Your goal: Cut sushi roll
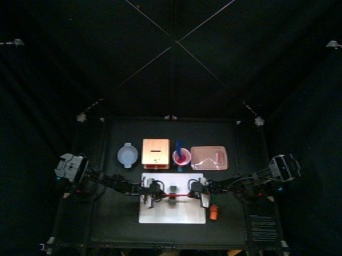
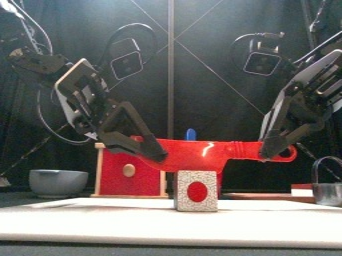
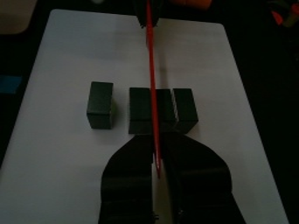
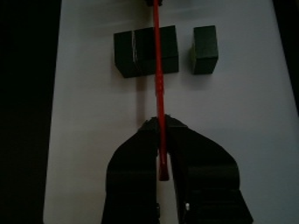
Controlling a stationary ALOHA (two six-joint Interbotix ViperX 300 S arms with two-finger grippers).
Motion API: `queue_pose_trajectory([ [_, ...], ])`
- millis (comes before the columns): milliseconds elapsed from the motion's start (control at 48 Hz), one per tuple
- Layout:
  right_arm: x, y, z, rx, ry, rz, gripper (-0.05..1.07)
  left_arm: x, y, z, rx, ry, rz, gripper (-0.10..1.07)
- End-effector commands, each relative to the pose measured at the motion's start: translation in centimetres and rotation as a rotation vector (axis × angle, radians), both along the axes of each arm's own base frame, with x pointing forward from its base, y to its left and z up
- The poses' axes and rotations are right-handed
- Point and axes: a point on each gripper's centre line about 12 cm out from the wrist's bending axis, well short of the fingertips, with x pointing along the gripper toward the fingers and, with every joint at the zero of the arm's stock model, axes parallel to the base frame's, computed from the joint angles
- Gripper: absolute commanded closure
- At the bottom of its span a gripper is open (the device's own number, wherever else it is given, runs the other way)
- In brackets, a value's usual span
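Near edge of the worktop, front to back:

1. Cutting board (image 2: 80,215), white, flat, carrying the task's thing.
2. Sushi roll (image 2: 197,190), at the board's middle. From the front you see only its cut end: pale rice with a red centre.
3. Knife (image 2: 201,150), red, level and running left to right. It is above the roll with its edge down at the roll's top.
4. Left claw (image 2: 140,145), clenched on the knife's left end. Right claw (image 2: 274,150), clenched on the narrower right end.
5. Far side: grey bowl (image 2: 58,181) at far left, red box (image 2: 127,170) beside it.

Step in hand, as judged: the next slice.
- Lower both claws together so the blade stays level.
- Keep it square across the roll, and press straight down rather than dragging.
- An uneven descent would likely tip or shove the stubby piece.

View differences:
- The left wrist view shows what the front hides: a slice (image 3: 101,105) lying apart from the main piece (image 3: 162,111), and the blade (image 3: 149,79) crossing that main piece.
- The right wrist view confirms the same line over the roll (image 4: 146,51).
- Only the front view shows the blade's edge meeting the roll's top.
- The top view adds a tray (image 1: 209,157) on the far right.
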Motion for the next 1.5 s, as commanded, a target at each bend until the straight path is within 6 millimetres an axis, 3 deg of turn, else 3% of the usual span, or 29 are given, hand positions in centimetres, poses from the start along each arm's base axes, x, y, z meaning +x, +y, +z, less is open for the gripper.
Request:
queue_pose_trajectory([
  [0,0.1,0.0,0.4,0.001,-0.007,0.006,0.64,-0.3,-0.1,-0.5,0.000,0.031,-0.003,0.57],
  [229,0.0,-0.5,1.6,-0.019,-0.051,0.018,0.64,-0.4,-0.1,-0.3,0.000,0.026,-0.005,0.57],
  [479,0.1,-0.5,1.5,-0.027,-0.048,0.023,0.64,-0.3,-0.1,-0.6,0.001,0.032,-0.003,0.57],
  [1146,-0.2,0.9,-2.3,0.022,0.091,-0.006,0.64,-0.3,-1.9,-2.7,0.007,0.115,-0.053,0.57],
  [1271,-0.1,1.0,-1.9,0.022,0.075,-0.003,0.64,-0.2,-2.0,-2.5,0.005,0.113,-0.056,0.57],
  [1479,-0.1,0.8,-0.3,0.021,0.022,0.010,0.64,0.1,-1.7,-0.2,-0.006,0.055,-0.050,0.57],
])
